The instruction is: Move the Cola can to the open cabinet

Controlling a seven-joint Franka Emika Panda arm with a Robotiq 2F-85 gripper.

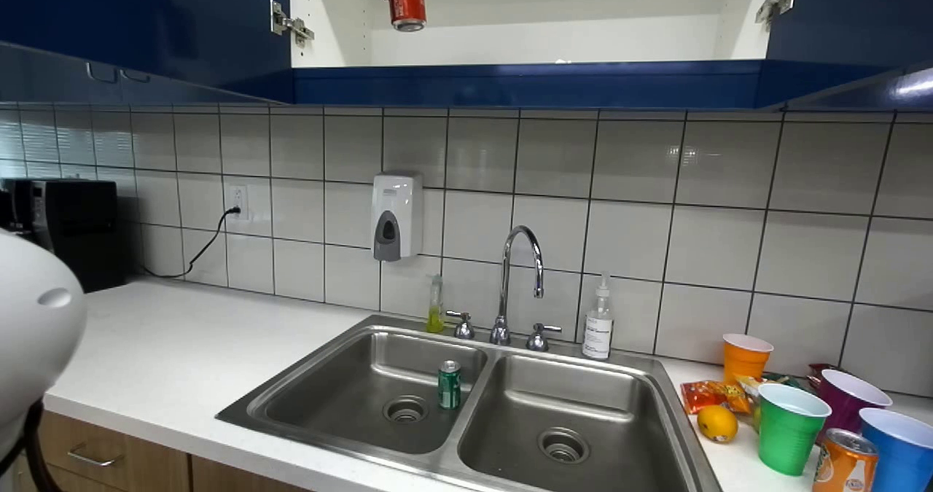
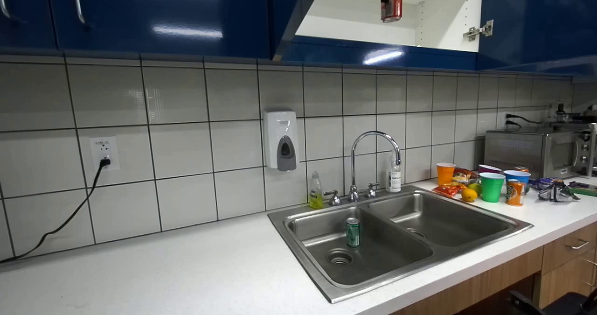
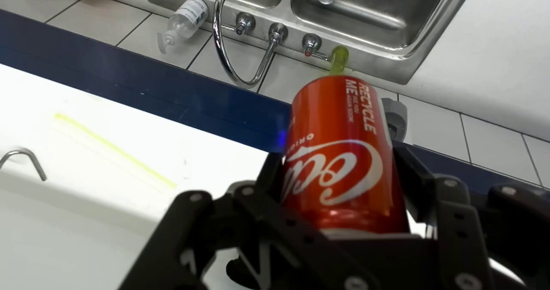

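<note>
Cola can (image 1: 407, 0), red metal cylinder: clamped base-down in the black two-fingered hand (image 3: 341, 169), at the open blue-fronted cabinet (image 1: 547, 44). If advanced too low, likely to strike the blue lip (image 1: 525, 84) below the hand; if loosened early, to drop toward the steel sink (image 1: 474, 404).

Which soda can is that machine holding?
The red Cola can, in the gripper; the green can stands in the sink, an orange can on the counter.
</note>
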